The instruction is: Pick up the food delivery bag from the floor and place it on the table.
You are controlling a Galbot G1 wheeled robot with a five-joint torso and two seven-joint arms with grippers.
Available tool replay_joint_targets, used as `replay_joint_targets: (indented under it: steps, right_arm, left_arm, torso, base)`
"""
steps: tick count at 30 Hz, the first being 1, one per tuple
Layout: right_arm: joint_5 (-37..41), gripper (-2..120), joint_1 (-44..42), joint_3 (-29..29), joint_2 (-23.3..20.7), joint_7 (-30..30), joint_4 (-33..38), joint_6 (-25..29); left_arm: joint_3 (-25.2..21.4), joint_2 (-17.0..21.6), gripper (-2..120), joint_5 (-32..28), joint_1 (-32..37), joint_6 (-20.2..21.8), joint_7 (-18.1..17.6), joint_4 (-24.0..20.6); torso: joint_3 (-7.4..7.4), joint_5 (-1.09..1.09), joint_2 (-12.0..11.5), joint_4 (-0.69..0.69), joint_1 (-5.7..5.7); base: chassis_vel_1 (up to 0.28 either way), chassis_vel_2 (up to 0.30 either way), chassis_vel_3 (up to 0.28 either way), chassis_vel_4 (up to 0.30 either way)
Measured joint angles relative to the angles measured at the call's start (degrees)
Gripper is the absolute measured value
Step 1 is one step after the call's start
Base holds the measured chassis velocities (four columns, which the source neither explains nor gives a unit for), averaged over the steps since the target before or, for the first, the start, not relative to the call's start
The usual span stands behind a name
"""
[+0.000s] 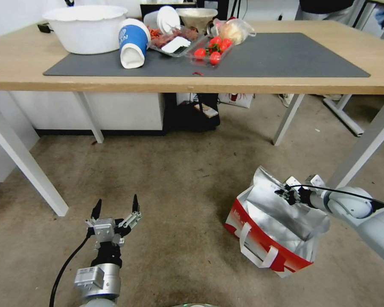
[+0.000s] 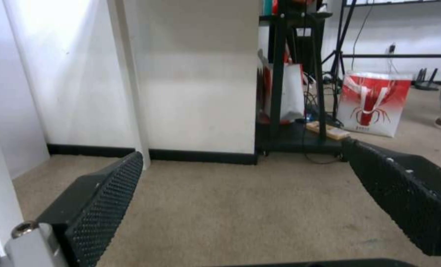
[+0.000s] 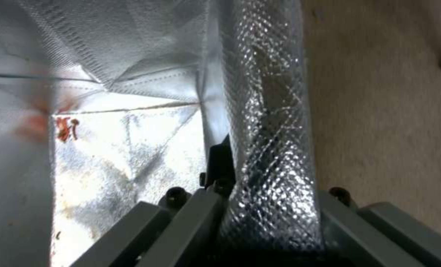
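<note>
The food delivery bag [image 1: 274,232] sits on the floor [image 1: 179,179] in the lower right of the head view, mouth open, silver lining showing, a white strap handle hanging over its red edge. The right gripper [image 1: 286,192] is at the bag's upper rim; in the right wrist view a fold of the foil wall [image 3: 267,148] runs between its fingers [image 3: 220,163], which look clamped on it, though the close view leaves the far finger mostly hidden. The left gripper [image 1: 116,209] hovers low in the lower left of the head view, fingers spread apart and holding nothing.

Between the bag and the table [image 1: 21,64] rises a slanted white table leg [image 1: 365,145] at the right edge, just behind the right arm. Across the top of the frame, the tabletop's dark grey mat [image 1: 286,55] is bare on its right half. Its left half is crowded: a white bowl [image 1: 86,29], a tipped blue-and-white cup [image 1: 133,42], a clear tray of cherry tomatoes [image 1: 212,49], and a small plastic bag of food [image 1: 234,30].
</note>
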Motion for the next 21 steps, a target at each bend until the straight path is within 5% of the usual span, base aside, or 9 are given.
replay_joint_targets:
  steps: [4,14,21]
  right_arm:
    - [2.11,0,-2.76,2.69,-2.07,-1.69,4.07,1.2]
    - [8.38,0,-8.96,11.49,-9.39,-17.17,12.34,7.52]
    - [9.04,0,-9.7,13.14,-10.28,-23.38,16.66,8.38]
  left_arm:
    - [-0.33,0.06,100,-0.05,0.12,0.09,0.75,-0.85]
    - [-0.56,0.21,100,-0.76,0.2,0.41,1.79,-2.04]
    - [-0.68,0.16,100,-0.81,0.24,0.26,1.83,-2.61]
  torso:
    - [0.0,0.0,0.0,0.0,-0.01]
    - [0.0,-0.01,0.0,-0.01,0.0]
    - [0.0,0.0,0.0,0.0,-0.01]
  base:
    - [0.0,0.0,0.0,0.0]
    - [0.0,0.0,0.0,0.0]
    - [0.0,0.0,0.0,0.0]
